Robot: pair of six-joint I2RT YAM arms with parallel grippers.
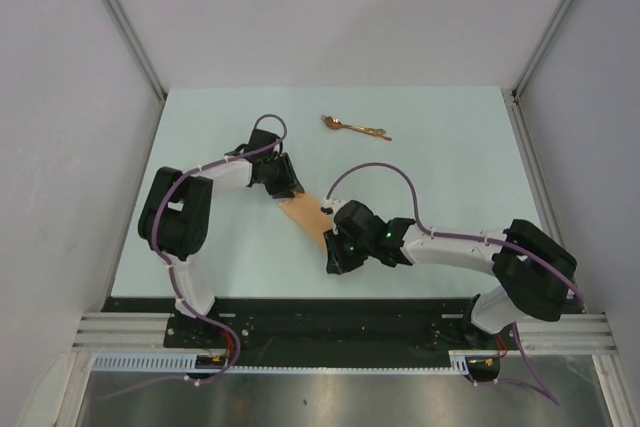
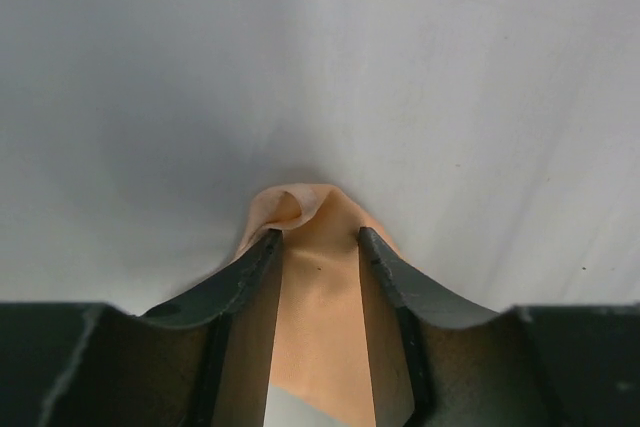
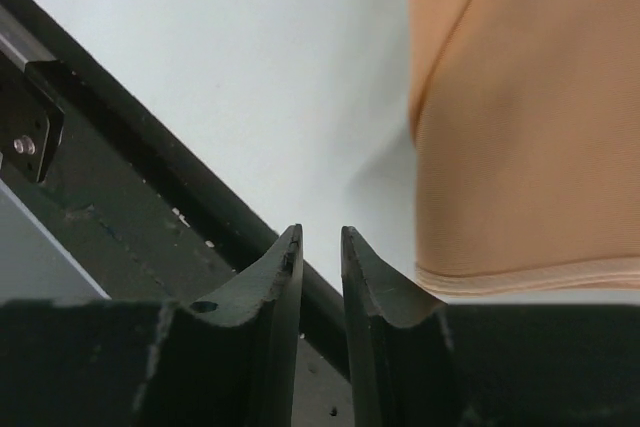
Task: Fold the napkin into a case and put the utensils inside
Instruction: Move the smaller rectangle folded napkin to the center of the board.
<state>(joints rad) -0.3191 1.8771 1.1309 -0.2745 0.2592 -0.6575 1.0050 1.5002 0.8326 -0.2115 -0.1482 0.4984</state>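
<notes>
Near the middle of the desk (image 1: 430,167), between the two arms, lies the napkin (image 1: 303,217), a peach-orange cloth gathered into a narrow strip. From above, its long axis runs on a diagonal from far-left to near-right.

The far-left end sits under the left gripper (image 1: 283,187). In the left wrist view the cloth (image 2: 320,327) fills the gap between the jaws and puckers into a small raised fold at the fingertips (image 2: 255,262). The jaws stand roughly half apart. I cannot tell whether they are pinching the fold or only straddling it.

The near-right end reaches the right gripper (image 1: 335,259). In the right wrist view that gripper (image 3: 320,237) has its jaws nearly together, with a slim gap and nothing between them. The napkin (image 3: 520,147) lies just to one side of them, its hemmed edge showing, apart from the fingers. A black rail (image 3: 100,177) along the desk's near edge runs behind those fingers.

The utensils (image 1: 355,127) lie on the far part of the desk, well apart from the cloth and both grippers. They are copper-gold and lie together roughly left to right, too small to tell apart. Nothing stands between them and the napkin.
</notes>
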